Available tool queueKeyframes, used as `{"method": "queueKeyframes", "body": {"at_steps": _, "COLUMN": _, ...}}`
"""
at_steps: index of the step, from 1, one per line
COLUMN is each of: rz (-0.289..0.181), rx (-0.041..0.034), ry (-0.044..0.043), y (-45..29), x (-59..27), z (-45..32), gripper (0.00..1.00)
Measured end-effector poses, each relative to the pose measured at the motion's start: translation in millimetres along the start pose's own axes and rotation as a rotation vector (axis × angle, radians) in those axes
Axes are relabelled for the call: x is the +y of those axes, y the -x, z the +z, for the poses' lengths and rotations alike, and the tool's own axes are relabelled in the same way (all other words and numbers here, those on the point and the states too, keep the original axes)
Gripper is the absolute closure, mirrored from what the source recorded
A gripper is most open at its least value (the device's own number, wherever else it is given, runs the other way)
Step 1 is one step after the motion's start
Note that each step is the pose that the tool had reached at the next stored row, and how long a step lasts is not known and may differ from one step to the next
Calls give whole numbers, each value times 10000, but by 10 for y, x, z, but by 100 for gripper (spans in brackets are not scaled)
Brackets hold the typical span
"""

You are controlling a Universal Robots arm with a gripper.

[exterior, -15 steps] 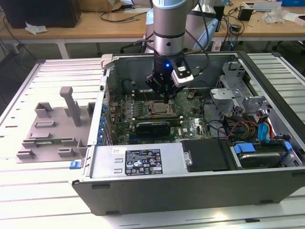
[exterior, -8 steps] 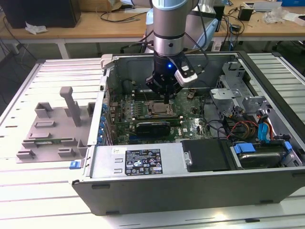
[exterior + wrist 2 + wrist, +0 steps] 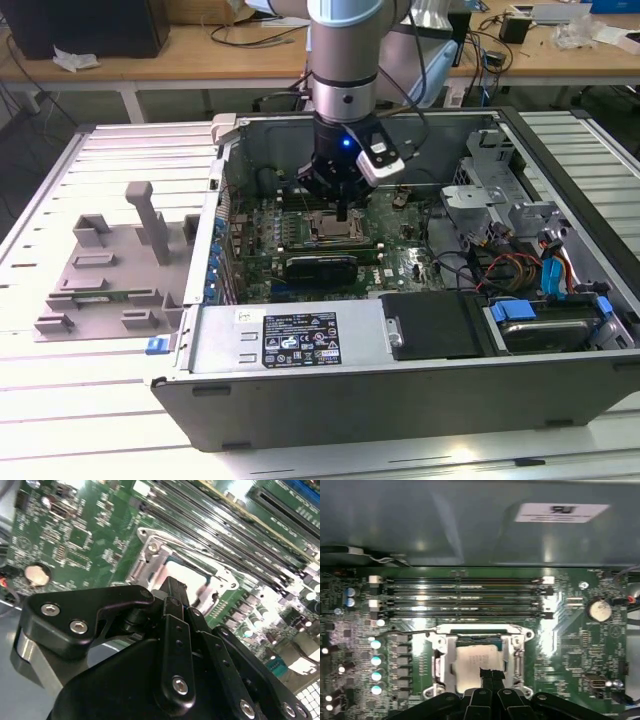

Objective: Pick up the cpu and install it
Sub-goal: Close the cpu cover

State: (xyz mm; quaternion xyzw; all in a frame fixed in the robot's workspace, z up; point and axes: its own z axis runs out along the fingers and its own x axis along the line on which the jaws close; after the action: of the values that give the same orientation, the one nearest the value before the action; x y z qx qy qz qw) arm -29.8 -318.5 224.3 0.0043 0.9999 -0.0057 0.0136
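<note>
The cpu [image 3: 476, 666], a small square chip with a pale silvery top, lies flat inside the metal-rimmed socket frame [image 3: 442, 642] on the green motherboard [image 3: 575, 645]. My gripper [image 3: 490, 674] hangs straight down over it inside the open computer case [image 3: 300, 385]. Its two dark fingers [image 3: 484, 673] are pressed together, tips at the chip's top near one edge; nothing shows between them. In the second wrist view the gripper [image 3: 174, 587] stands in front of the cpu [image 3: 187, 574]. In the exterior view the gripper [image 3: 343, 212] sits just above the socket frame [image 3: 334, 232].
Long memory slots [image 3: 465, 597] run beside the socket, and a coin battery [image 3: 599, 609] sits farther along the board. Cables [image 3: 510, 265] and a drive bay [image 3: 545, 325] fill the case at the exterior view's right. Grey fixture blocks [image 3: 110, 270] stand outside the case, at the exterior view's left.
</note>
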Motion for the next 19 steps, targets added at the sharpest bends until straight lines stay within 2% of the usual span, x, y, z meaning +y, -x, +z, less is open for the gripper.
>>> {"method": "queueKeyframes", "body": {"at_steps": 2, "rz": 7, "rx": 0, "ry": 0, "y": -66, "x": 0, "z": 9, "gripper": 89}}
{"method": "queueKeyframes", "body": {"at_steps": 4, "rz": 6, "rx": -1, "ry": 2, "y": -95, "x": 0, "z": 22, "gripper": 89}}
{"method": "queueKeyframes", "body": {"at_steps": 9, "rz": 8, "rx": 1, "ry": -1, "y": -148, "x": -1, "z": 51, "gripper": 89}}
{"method": "queueKeyframes", "body": {"at_steps": 14, "rz": 8, "rx": -4, "ry": 2, "y": -165, "x": 0, "z": 60, "gripper": 89}}
{"method": "queueKeyframes", "body": {"at_steps": 19, "rz": 7, "rx": -13, "ry": 0, "y": -283, "x": -1, "z": 112, "gripper": 89}}
